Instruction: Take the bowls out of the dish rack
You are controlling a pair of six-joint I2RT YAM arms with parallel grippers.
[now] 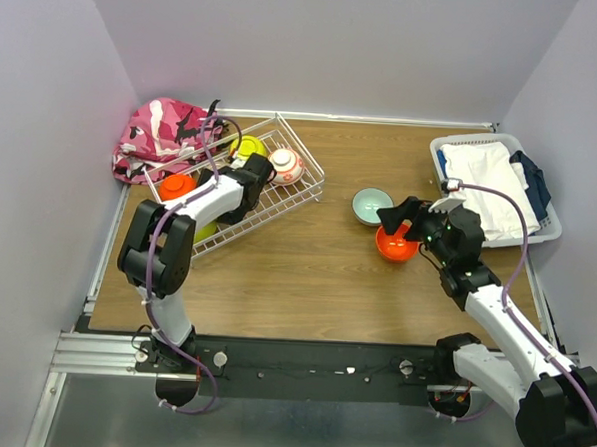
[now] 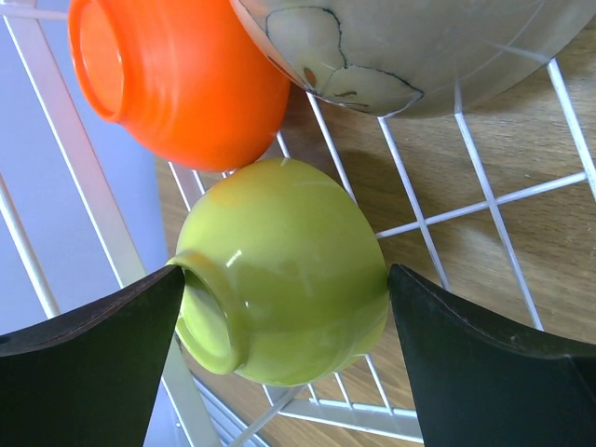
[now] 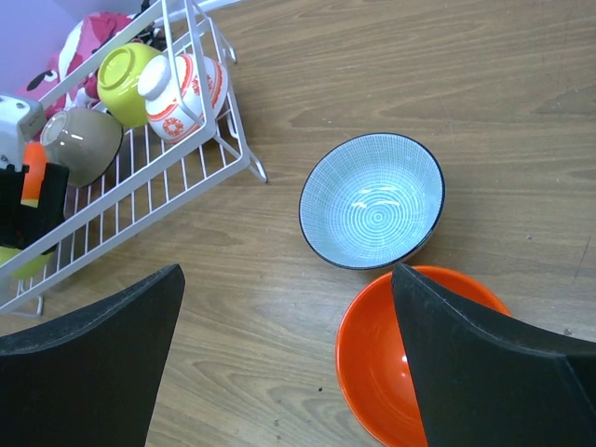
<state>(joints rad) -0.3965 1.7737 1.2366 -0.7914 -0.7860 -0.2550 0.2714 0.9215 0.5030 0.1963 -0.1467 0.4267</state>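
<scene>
Mid-unloading, the left gripper (image 2: 286, 275) reaches into the dish rack (image 1: 274, 204), its jaws spread wide on either side of a lime-green bowl (image 2: 298, 233) that lies tipped on its side on the wire floor. The black fingertips stand at the bowl's nine and three o'clock, right against its foot and wall, with no squeeze yet evident. An orange bowl (image 2: 177, 79) crowds in at its eleven o'clock and a tan bowl (image 2: 410, 47) at one o'clock. A white patterned bowl (image 1: 286, 165) and a second green bowl (image 1: 248, 146) wait at the rack's far end. Two bowls are already out on the table (image 1: 306, 274): a pale teal bowl (image 3: 372, 200), and at its six o'clock another orange one (image 3: 372, 372). Above these the right gripper (image 3: 287, 275) hovers fully open and empty. The step in hand appears to be the grasp of the green bowl. The next move likely calls for closing firmly on its rounded sides and lifting clear without knocking its neighbours.
</scene>
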